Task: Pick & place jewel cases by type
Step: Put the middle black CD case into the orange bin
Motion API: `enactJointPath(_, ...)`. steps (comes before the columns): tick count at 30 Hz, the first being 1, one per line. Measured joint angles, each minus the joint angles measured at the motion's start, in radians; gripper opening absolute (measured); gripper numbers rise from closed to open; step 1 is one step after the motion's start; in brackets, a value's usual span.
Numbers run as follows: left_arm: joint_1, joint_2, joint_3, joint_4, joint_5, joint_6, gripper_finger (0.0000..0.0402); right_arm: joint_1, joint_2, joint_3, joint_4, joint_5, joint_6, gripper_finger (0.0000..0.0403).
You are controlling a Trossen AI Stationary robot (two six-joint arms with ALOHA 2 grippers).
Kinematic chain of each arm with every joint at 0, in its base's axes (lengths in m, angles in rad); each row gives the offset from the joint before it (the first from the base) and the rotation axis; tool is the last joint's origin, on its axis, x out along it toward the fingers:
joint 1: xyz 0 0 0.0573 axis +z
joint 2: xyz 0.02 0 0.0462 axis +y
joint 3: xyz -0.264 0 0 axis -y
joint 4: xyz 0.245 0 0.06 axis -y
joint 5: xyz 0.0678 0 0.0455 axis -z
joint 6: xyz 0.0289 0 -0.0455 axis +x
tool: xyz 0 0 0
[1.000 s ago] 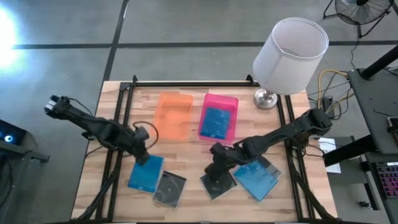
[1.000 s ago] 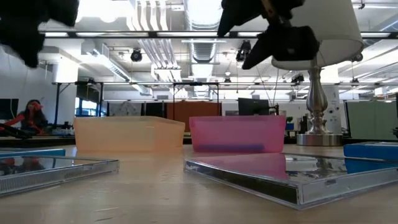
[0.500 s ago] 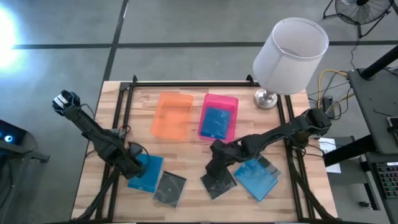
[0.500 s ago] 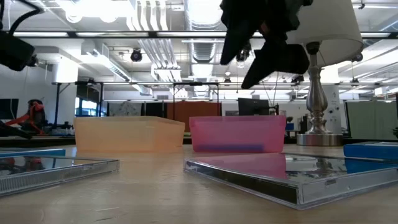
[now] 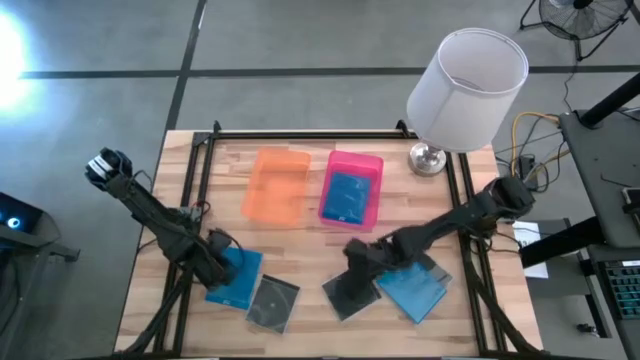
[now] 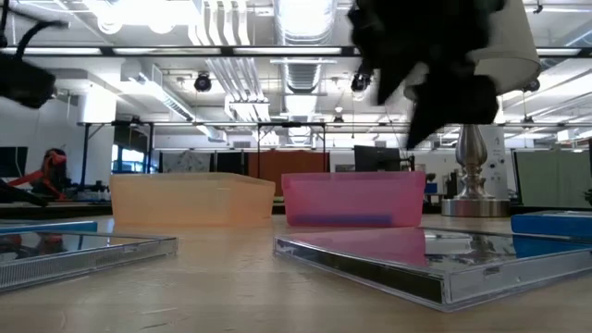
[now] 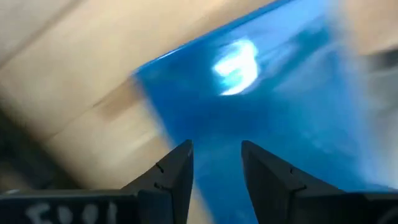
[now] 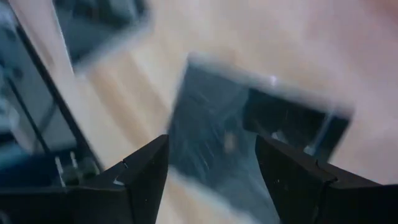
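Left gripper (image 7: 214,163) parted over flat bright-blue plastic jewel case (image 5: 236,277) at table's near left, set to straddle its edge. Right gripper (image 8: 211,168) spread above dark square plastic jewel case (image 5: 350,294), near centre.

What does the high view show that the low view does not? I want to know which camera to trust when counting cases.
Only the high view shows from above the blue case inside the pink tray, the blue case under the left tool, and the right tool over a dark case. Only the low view shows the room behind and the trays' side walls. Both show the orange tray, the pink tray, the lamp and cases lying flat on the table.
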Motion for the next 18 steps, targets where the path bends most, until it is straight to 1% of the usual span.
enactJointPath(2,0.005,-0.006,0.013,0.11,-0.078,0.094,0.0117,0.038,0.0,-0.002,-0.032,-0.03,0.049,0.0234)
enactJointPath(4,0.026,-0.006,0.022,0.246,-0.167,0.216,0.0117,0.072,0.0,-0.017,-0.024,-0.074,0.148,0.0234)
enactJointPath(6,0.085,0.0,0.022,0.348,-0.225,0.344,0.0117,0.109,0.0,-0.036,0.001,-0.091,0.276,0.0233)
enactJointPath(7,0.134,0.008,0.022,0.39,-0.229,0.403,0.0117,0.127,0.0,-0.043,0.02,-0.089,0.344,0.0233)
enactJointPath(9,0.255,0.035,0.02,0.465,-0.198,0.498,0.0117,0.162,0.0,-0.054,0.064,-0.071,0.471,0.0232)
enactJointPath(12,0.413,0.083,0.019,0.625,-0.072,0.618,0.0117,0.207,0.0,-0.068,0.092,-0.03,0.619,0.0232)
enactJointPath(14,0.473,0.127,0.025,0.728,-0.015,0.677,0.0117,0.227,0.012,-0.077,0.097,-0.009,0.712,0.0232)
enactJointPath(16,0.507,0.179,0.042,0.778,0.004,0.724,0.0117,0.244,0.03,-0.088,0.102,-0.004,0.777,0.0232)
enactJointPath(18,0.525,0.236,0.07,0.799,0.035,0.755,0.0117,0.249,0.059,-0.09,0.151,0.006,0.818,0.0232)
